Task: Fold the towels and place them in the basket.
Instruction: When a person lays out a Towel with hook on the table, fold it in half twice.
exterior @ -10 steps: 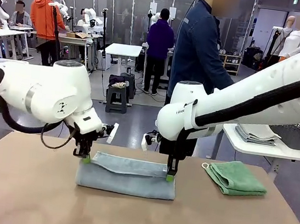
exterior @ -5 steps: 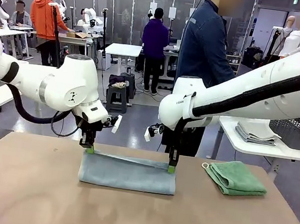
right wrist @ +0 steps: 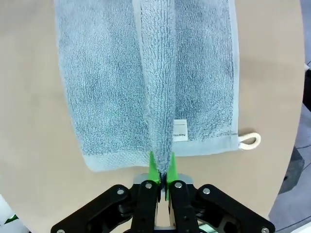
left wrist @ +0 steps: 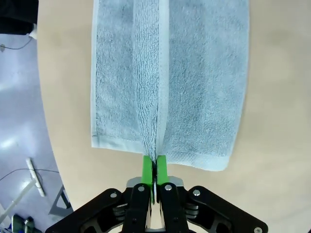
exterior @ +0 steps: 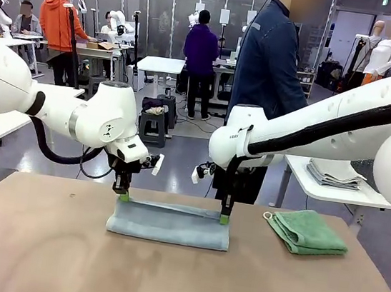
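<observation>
Both arms are down on the grey-blue towel (exterior: 168, 225), which lies flat-ish around the middle of the surface (exterior: 163, 282) as a long strip running left to right. The left pincer (exterior: 124, 198) is clamped on the towel's left end and the right pincer (exterior: 223, 219) on its right end. Each has its green pads (left wrist: 146, 167) squeezed tight on a pinched-up fold, so a raised ridge of cloth stretches between them. In the right wrist cam you can see the white label (right wrist: 179, 130) right by the pinch, plus a little hanging loop (right wrist: 249, 140) at the corner. The mint green towel (exterior: 307, 231) sits folded further right on the surface, apart from the grey-blue one, w/ nothing touching it. A person (exterior: 268, 62) in a dark jacket stands at the far side.
</observation>
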